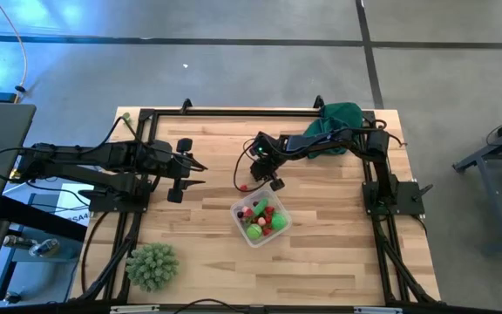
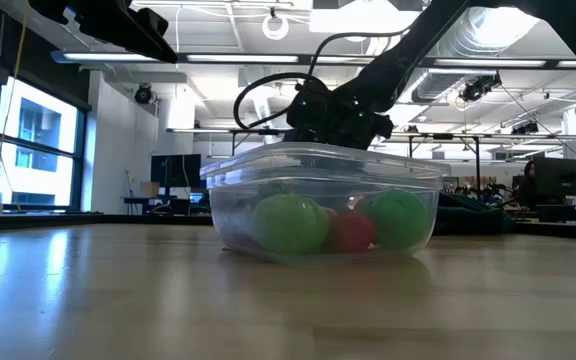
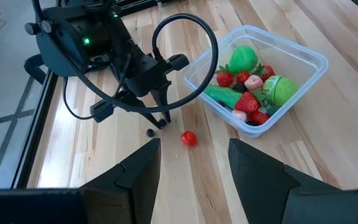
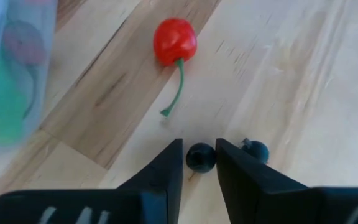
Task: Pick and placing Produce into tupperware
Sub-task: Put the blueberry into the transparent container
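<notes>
The clear tupperware [image 1: 261, 221] stands mid-table and holds green and red produce [image 3: 247, 87]. Behind it on the wood lie a red cherry [image 4: 174, 38] with a green stem and two small dark berries. My right gripper [image 4: 199, 149] is low over the table beside the cherry [image 1: 243, 187], part open around one dark berry [image 4: 200, 158]. The other dark berry [image 4: 255, 150] sits just outside one finger. My left gripper [image 3: 194, 163] hangs open at the table's left [image 1: 197, 173], above the wood, with nothing between its fingers. My right gripper has the small dark berry [image 4: 200, 158] between the tips of its two fingers [image 4: 171, 160]. The fingers slant down from the table's far right side. The berry looks to be resting on the wood.
A spiky pale-green ball [image 1: 152, 266] sits at the near left corner. A dark green cloth [image 1: 338, 118] lies at the far right by the right arm's base. Bare wood lies between the two arms and along the near edge.
</notes>
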Controlling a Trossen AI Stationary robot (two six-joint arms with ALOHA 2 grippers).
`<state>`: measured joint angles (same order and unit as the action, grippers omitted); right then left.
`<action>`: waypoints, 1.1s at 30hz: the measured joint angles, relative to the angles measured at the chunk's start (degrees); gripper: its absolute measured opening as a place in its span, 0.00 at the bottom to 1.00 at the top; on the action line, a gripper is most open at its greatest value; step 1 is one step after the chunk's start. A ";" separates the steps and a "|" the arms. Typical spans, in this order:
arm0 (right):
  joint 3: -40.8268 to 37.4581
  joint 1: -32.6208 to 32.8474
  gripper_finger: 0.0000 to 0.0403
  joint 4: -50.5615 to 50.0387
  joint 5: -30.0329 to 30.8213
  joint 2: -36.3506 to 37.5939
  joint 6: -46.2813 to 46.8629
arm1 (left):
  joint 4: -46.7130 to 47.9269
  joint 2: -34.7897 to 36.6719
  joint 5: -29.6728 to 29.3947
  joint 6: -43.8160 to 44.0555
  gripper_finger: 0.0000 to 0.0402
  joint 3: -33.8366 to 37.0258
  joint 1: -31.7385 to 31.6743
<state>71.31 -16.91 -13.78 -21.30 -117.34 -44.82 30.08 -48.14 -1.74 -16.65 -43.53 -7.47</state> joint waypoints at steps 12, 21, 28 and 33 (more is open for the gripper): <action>0.00 -0.02 0.20 -0.09 0.05 0.01 1.67 | 0.00 0.00 0.00 0.01 0.45 0.00 -0.01; 0.60 -0.07 0.20 -0.80 1.00 0.33 2.88 | -0.02 0.00 0.01 -0.02 0.45 -0.02 0.01; 0.63 -0.09 0.20 -0.67 1.14 0.39 2.99 | 0.01 0.00 -0.02 0.01 0.45 0.00 -0.02; 0.66 -0.09 0.20 -1.02 1.06 0.39 2.89 | -0.01 0.00 -0.01 0.00 0.45 0.00 -0.02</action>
<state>71.96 -16.99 -14.80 -20.24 -116.95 -41.93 30.07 -48.14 -1.75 -16.65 -43.53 -7.49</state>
